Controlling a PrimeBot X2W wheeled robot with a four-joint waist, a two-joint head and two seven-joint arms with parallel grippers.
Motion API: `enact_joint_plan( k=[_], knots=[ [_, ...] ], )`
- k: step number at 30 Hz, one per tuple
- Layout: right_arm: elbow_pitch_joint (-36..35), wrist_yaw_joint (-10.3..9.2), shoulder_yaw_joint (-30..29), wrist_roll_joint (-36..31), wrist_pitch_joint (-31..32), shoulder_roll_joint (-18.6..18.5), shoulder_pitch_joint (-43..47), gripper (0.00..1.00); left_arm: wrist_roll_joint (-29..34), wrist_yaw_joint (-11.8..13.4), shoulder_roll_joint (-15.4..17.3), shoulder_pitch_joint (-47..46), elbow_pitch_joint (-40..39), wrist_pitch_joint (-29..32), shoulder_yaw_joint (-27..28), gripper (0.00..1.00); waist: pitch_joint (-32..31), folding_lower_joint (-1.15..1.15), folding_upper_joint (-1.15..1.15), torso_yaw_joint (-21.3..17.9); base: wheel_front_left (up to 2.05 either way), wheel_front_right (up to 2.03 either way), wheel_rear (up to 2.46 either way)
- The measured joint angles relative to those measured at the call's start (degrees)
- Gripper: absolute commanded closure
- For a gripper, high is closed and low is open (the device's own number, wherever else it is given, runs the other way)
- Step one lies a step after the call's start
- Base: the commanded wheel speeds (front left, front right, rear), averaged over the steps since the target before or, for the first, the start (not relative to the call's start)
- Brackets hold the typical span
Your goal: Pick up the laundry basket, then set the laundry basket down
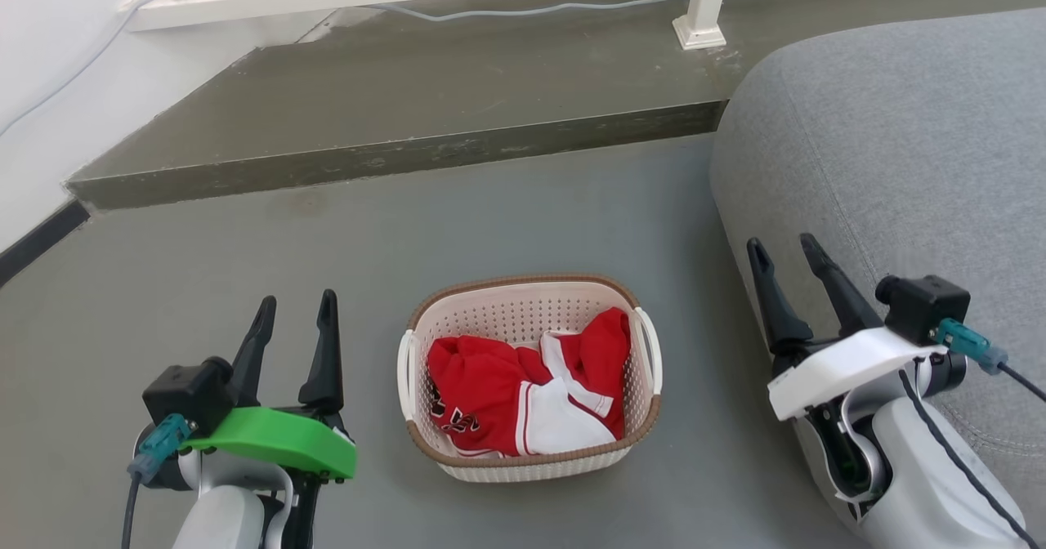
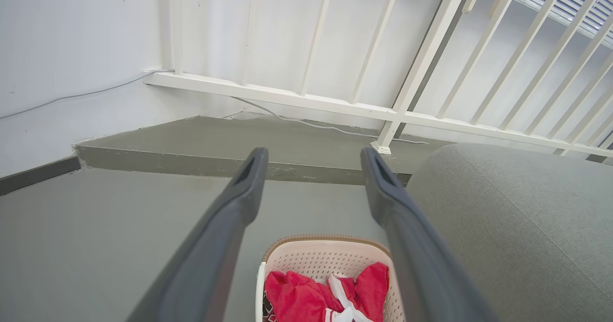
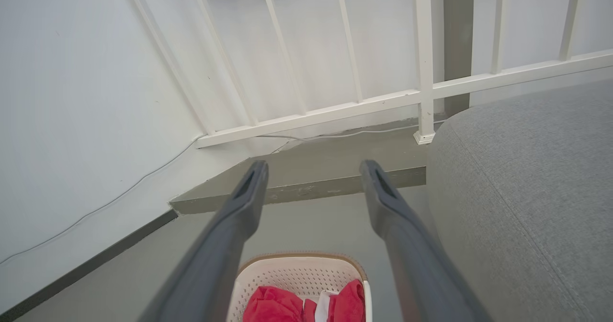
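Floor: the smooth grey concrete floor point(image 1: 245, 287) lay under both arms and carried the basket; a raised grey concrete step point(image 1: 409, 100) ran across it beyond the fingertips of both sets of jaws.
Sofa: the large rounded grey fabric sofa point(image 1: 899, 140) stood just behind and outboard of the right gripper, whose fingers showed against its side.
Railing: the white painted slatted railing point(image 2: 335, 106) stood on the step, well beyond both grippers, with a thin grey cable point(image 1: 572, 6) trailing along its foot.
Laundry basket: the small cream-white perforated plastic laundry basket point(image 1: 527, 455) with a brown woven-look rim and white side loop handles sat upright on the floor between the two grippers, apart from both.
Clothing: a crumpled red and white garment point(image 1: 523, 398) lay inside the basket.
Left gripper: the left gripper point(image 1: 294, 312), on a green mount, hung left of the basket, its jaws spread apart and holding nothing.
Right gripper: the right gripper point(image 1: 786, 256), on a white mount, hung right of the basket, jaws likewise parted and empty.
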Motion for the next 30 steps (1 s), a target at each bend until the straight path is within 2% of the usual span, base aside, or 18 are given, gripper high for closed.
enact_joint_plan(
  k=[21, 22, 30],
  knots=[
    [-1.9, 0.48, -1.9, -2.1, 0.0, 0.9, 1.5, 0.00, 0.9, -1.0, -0.1, 1.0, -1.9, 0.0, 0.4, 0.00, 1.1, 0.00, 0.00, -0.3, 0.00, 0.00, 0.00],
    [-1.8, 0.47, -1.9, -2.2, 0.0, 1.0, 1.5, 1.00, 0.9, -1.0, -0.1, 1.0, -1.8, 0.0, 0.3, 1.00, 1.1, 0.00, 0.00, -0.3, 0.00, 0.00, 0.00],
    [0.5, 0.47, -1.9, -1.3, 0.1, 2.1, 4.0, 1.00, -0.3, -1.0, -0.4, 2.6, 0.7, 0.3, 0.1, 1.00, 1.0, 0.00, 0.00, -0.3, 0.00, 0.00, 0.00]
  ],
)
